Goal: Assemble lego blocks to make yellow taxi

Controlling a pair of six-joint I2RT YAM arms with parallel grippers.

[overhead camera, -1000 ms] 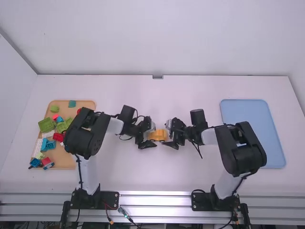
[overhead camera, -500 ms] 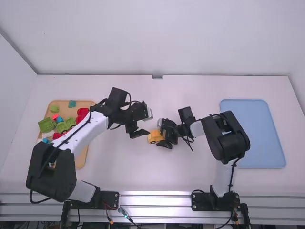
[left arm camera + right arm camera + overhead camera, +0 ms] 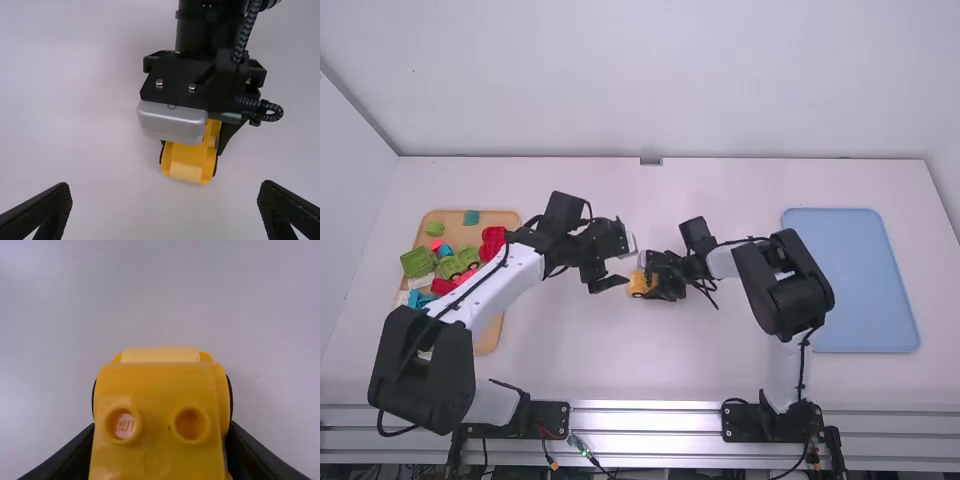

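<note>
While my left gripper [image 3: 165, 190] hangs wide open and empty, my right gripper [image 3: 161, 432] has its fingers drawn in on the yellow Lego taxi [image 3: 156, 387] between them; I judge its blocks joined, leaving perhaps only release.

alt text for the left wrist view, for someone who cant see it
The right gripper grips a yellow block car with dark wheels, seen against the white table. Nearer the camera, the left gripper stands open, its two black fingers wide apart.
</note>
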